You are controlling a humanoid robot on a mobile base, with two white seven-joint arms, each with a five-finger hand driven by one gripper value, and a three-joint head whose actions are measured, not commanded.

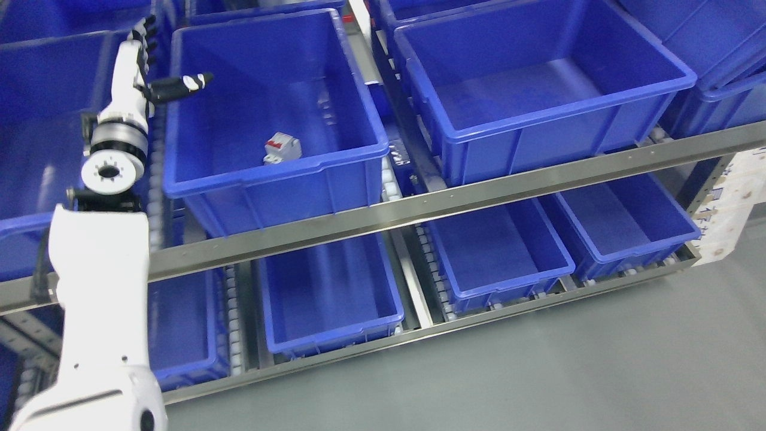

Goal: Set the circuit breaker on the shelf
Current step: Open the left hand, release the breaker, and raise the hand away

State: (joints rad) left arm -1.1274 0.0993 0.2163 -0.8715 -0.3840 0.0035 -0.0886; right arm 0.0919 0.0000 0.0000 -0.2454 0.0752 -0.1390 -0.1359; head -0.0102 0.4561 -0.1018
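A small white circuit breaker (282,148) with a red switch lies on the floor of a large blue bin (359,114) on the upper shelf level, near the bin's front wall. My left hand (157,60) is raised above the bin's left rim, up and to the left of the breaker. Its fingers are spread, the thumb (185,83) pointing right over the bin, and it holds nothing. My left arm (99,287) comes up from the lower left. My right arm is out of view.
A second large blue bin (598,120) stands to the right on the same level. More blue bins fill the lower level (332,299) and the far left (36,120). A steel shelf rail (449,200) crosses the front. Grey floor (598,371) lies at lower right.
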